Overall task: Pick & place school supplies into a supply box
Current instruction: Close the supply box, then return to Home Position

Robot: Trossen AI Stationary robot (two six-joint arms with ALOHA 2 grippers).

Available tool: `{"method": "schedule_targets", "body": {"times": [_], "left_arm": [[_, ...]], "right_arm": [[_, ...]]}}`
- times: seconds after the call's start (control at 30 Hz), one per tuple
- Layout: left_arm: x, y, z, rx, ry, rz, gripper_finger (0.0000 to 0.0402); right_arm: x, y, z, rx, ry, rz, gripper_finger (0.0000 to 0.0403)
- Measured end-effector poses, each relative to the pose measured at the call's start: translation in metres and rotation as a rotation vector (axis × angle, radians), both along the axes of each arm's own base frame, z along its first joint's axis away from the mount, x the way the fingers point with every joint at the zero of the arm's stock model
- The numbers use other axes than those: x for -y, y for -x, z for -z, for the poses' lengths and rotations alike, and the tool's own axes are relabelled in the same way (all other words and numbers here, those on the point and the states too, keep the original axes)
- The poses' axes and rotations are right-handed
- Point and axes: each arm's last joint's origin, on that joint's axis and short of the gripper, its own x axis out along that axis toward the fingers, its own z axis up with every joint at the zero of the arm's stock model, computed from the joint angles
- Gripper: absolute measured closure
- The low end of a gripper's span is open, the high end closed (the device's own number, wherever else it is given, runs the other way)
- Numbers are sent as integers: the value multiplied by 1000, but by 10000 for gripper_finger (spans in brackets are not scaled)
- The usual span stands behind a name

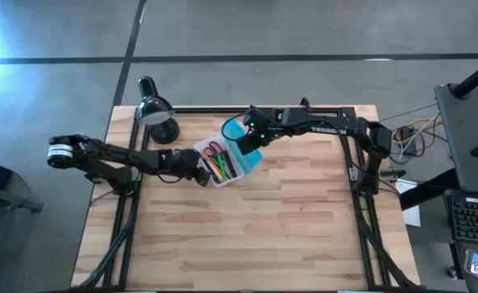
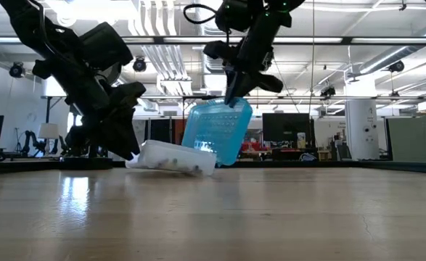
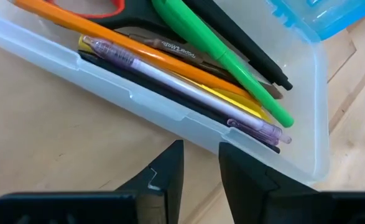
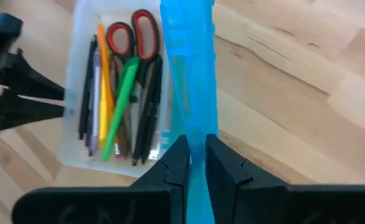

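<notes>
The supply box is a clear whitish tray with a turquoise ribbed lid, lying at the table's far middle. The lid stands open, raised over the tray. Inside lie red-handled scissors, a green marker, an orange pencil, dark pens and a pinkish stick. My right gripper is shut on the lid. My left gripper, fingers nearly together, is at the tray's left long wall. My left gripper has both fingertips at the outer side of the tray's left long wall, coming level from the table's left; nothing lies between the fingers. They seem to touch the wall. My right gripper pinches the lid's free top edge between its two fingers, from above and pointing down. The lid stands raised on its hinge beside the tray, which rests on the table.
A black desk lamp stands at the far left corner, just behind my left arm. The table's wooden near half shows bare. The table's black frame runs along the far edge.
</notes>
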Motion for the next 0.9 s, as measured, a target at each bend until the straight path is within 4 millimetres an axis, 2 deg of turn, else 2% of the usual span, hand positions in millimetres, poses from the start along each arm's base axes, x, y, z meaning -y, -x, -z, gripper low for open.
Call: {"method": "schedule_targets", "body": {"times": [0.1, 0.2, 0.4, 0.6, 0.67, 0.77, 0.9], "left_arm": [[0, 0, 0, -6, -5, 0, 314], [-2, -1, -1, 12, -30, -24, 314], [-2, -1, -1, 14, -33, -28, 314], [-2, -1, -1, 6, -27, -24, 314], [-2, 0, 0, 3, -25, -23, 314], [-1, 0, 0, 1, -10, -25, 314], [-1, 0, 0, 4, -6, -20, 314]], "right_arm": [[-7, -8, -2, 34, -15, -12, 367], [-17, -18, -9, 138, -53, -43, 351], [-32, -31, -9, 203, -47, -82, 328], [-42, -50, 38, 105, -52, -98, 321], [-43, -55, 42, 116, -38, -102, 322], [-41, -56, 32, 139, 17, -97, 325], [-44, -42, -7, 190, 171, -80, 330]]}}
